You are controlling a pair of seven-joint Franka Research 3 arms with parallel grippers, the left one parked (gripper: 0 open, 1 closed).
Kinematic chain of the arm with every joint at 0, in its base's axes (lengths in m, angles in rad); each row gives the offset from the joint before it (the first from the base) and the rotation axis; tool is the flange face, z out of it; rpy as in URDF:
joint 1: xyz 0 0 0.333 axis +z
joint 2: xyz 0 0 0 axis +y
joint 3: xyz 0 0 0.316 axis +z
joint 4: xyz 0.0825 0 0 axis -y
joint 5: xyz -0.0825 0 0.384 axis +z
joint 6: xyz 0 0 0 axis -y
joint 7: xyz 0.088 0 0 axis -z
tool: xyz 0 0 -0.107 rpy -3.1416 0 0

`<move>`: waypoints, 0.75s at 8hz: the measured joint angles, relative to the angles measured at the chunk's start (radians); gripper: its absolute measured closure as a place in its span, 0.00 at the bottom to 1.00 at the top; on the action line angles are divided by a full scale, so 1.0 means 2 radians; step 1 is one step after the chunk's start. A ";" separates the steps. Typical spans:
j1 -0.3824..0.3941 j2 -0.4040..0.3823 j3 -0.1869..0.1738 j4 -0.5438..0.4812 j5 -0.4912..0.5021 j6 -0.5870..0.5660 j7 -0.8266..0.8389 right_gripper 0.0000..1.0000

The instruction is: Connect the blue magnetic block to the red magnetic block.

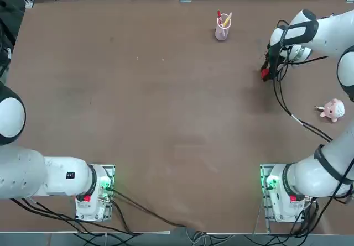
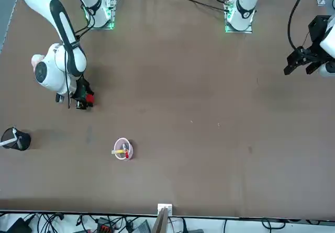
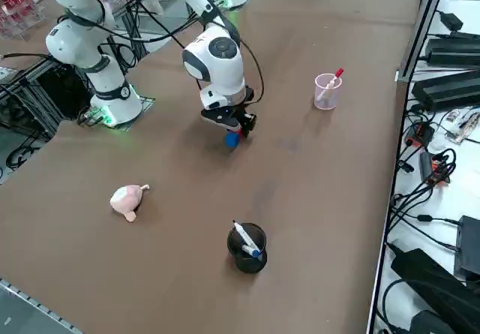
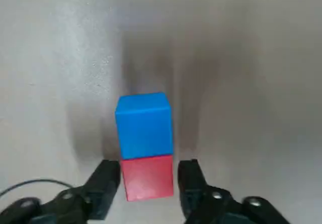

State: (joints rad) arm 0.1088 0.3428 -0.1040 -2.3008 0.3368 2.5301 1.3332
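R hand [image 4: 149, 183] spread, fingers either side of red blk [image 4: 148, 177], blue blk [image 4: 145, 126] touching red.

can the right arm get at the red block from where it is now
Likely yes: the right gripper is open around the red block, nothing between, though the blue block touches it.

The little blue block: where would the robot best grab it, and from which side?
From above, I'd say, with the right gripper's fingers on its two free side faces. The blue block is a plain cube with flat sides, and the red block touches a third side.
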 joint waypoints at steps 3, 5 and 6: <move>0.002 -0.016 0.007 0.033 -0.002 -0.036 -0.089 0.00; 0.003 -0.042 0.006 0.083 -0.004 -0.132 -0.175 0.00; 0.002 -0.053 0.005 0.112 -0.013 -0.178 -0.216 0.00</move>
State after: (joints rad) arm 0.1132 0.2373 -0.0937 -2.0764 0.3116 2.1749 0.9017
